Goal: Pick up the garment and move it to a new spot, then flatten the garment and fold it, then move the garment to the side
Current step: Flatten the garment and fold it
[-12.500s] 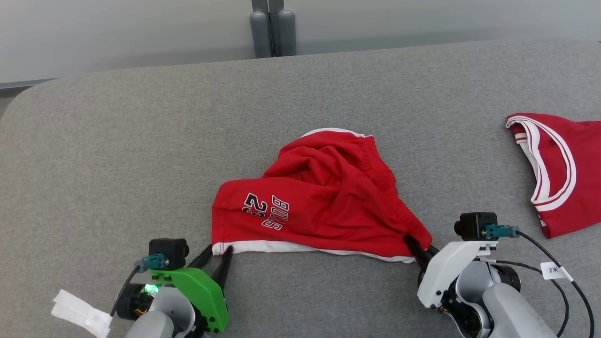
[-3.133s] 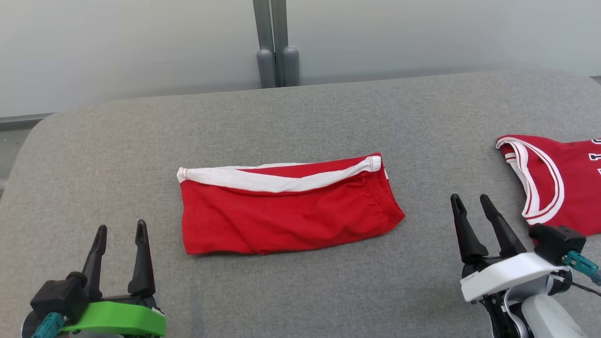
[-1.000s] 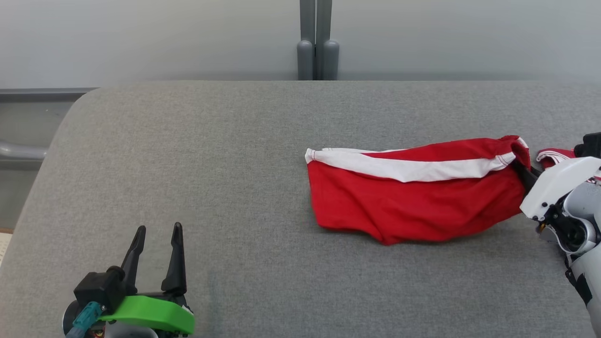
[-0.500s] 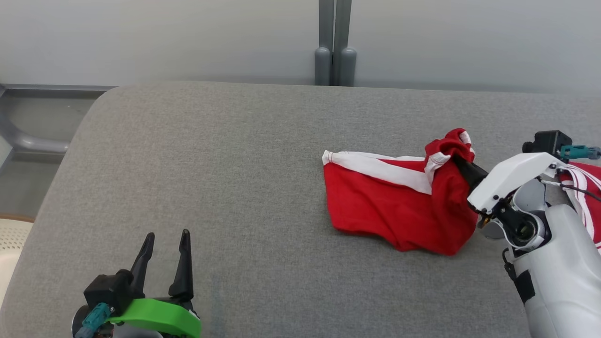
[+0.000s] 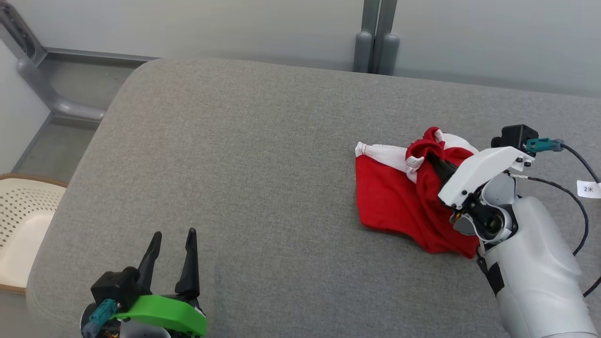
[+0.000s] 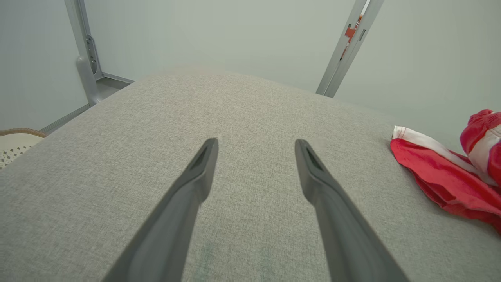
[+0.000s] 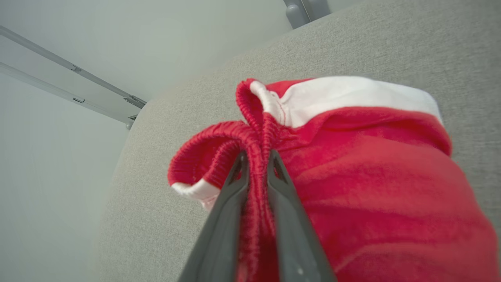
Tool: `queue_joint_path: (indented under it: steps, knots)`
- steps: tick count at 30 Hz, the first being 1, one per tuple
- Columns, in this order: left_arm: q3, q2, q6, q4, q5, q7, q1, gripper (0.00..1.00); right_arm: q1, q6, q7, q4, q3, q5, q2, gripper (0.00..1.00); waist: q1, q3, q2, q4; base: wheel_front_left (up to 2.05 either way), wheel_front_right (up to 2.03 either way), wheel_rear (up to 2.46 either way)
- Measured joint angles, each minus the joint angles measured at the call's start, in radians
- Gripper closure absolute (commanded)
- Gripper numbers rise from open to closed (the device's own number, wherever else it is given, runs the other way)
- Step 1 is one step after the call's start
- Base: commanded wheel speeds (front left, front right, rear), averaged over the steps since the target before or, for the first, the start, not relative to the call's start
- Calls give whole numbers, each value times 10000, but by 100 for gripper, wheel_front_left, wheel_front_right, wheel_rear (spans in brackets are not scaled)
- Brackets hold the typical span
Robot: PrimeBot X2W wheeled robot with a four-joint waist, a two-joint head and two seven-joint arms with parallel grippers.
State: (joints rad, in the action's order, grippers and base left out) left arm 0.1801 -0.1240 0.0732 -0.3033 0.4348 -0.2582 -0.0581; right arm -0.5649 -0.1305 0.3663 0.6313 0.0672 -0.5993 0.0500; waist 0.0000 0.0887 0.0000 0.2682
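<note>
The right gripper clamps the gathered waistband end of the red shorts, holding it bunched and raised while the rest lies on the grey padded table, right of centre. The left gripper hovers well apart, fingers spread. On so small a pinch, the fold could collapse or the cloth slip free.

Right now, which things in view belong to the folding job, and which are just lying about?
Job: red shorts, bunched, waistband pinched in the right gripper; left gripper, open, empty; grey padded table.
Lying about: cream perforated item beside the table; grey posts behind it; white cable tag.
</note>
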Motion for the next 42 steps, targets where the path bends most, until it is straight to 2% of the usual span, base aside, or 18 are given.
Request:
queue_joint_path:
  steps: [19,20,21,22,30,34,42]
  knots:
    - [-90,169,157,-136,-138,-31,-288,0,-1337,0,-2201,2474,-3325,-2351,-6,100,0,294,0,-103,0,0,0]
    - [-104,176,165,-153,-140,-31,-310,0,-1410,0,-2293,2652,-3515,-2468,-10,92,0,298,0,-102,0,0,0]
    - [-111,180,188,-174,-144,-33,-325,0,-1450,0,-2339,2765,-3657,-2548,-6,53,0,294,0,-102,0,0,0]
    - [-119,184,196,-199,-151,-33,-336,0,-1489,0,-2412,2872,-3806,-2660,-6,0,0,282,0,-106,0,0,0]
    - [-293,169,205,-280,-209,-33,-288,0,-1687,0,-2853,2951,-4872,-3214,-8,0,0,-28,0,-303,0,0,0]
    - [-359,159,186,-259,-222,-33,-109,0,-1807,0,-3118,2663,-5012,-2941,15,0,0,-236,0,-516,0,0,0]
    - [-458,134,130,-82,-222,-44,102,0,-1473,0,-3434,1624,-4405,-2113,1427,0,0,-537,0,-1102,0,0,0]
